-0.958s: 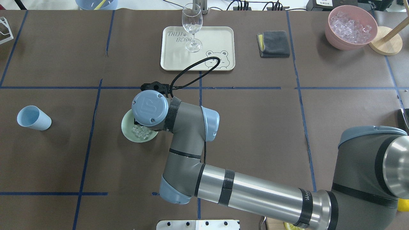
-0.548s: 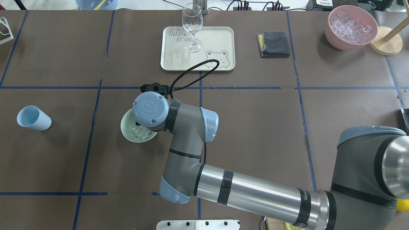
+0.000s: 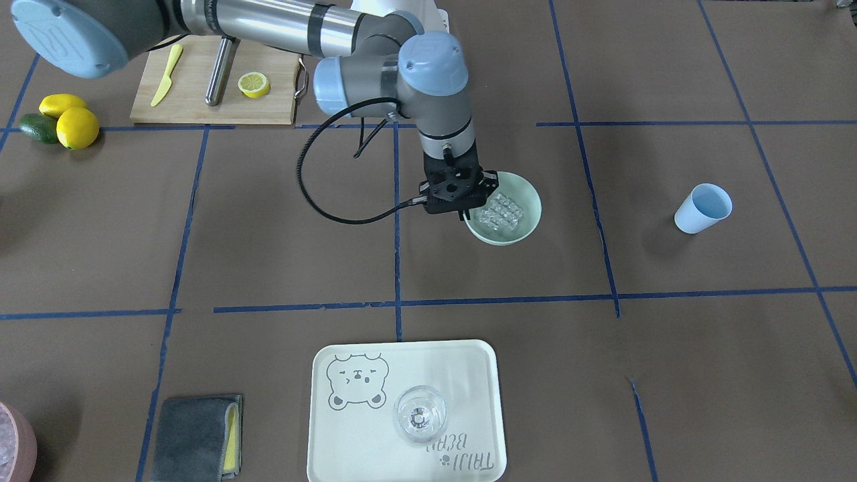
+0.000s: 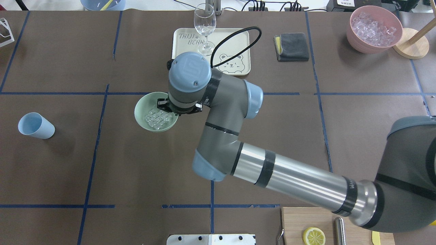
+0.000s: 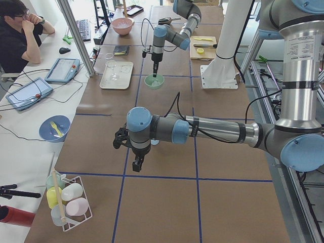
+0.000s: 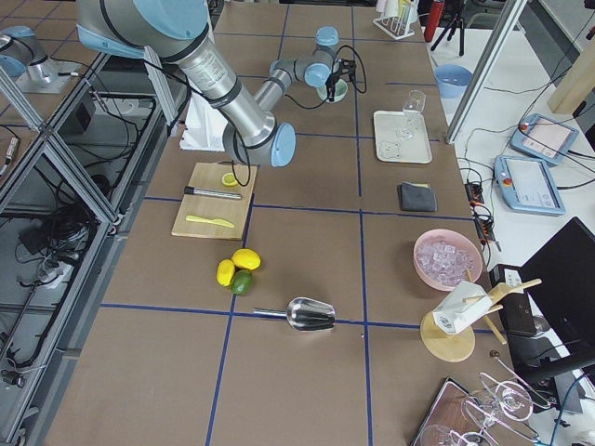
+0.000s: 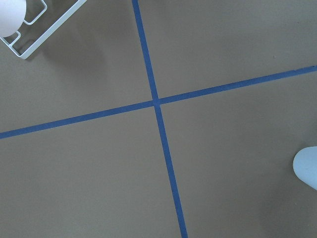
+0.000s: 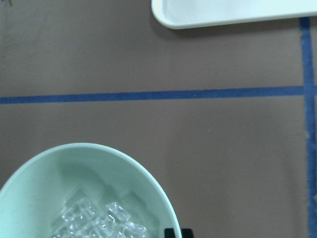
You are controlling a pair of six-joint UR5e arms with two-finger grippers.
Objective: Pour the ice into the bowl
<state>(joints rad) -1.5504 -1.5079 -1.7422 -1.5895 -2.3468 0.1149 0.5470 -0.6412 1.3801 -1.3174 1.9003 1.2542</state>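
Right gripper (image 3: 464,217) pinches the rim of the bowl (image 3: 533,201) of ice (image 3: 502,211); the tray (image 3: 469,365) reads "TAIJI BEAR"

Right arm (image 4: 293,177) big in the overhead view: a brushed silver tube ringed with black bands, and white lettering on one band too small to read. The joint housings are matte grey, each closed by a pale blue round cap (image 4: 189,71) with an embossed logo and small screws near the rim. A black cable (image 4: 238,31) loops off the wrist. The right hand (image 3: 463,215) is black and boxy. Left arm (image 5: 217,129), same livery: silver, grey, blue.
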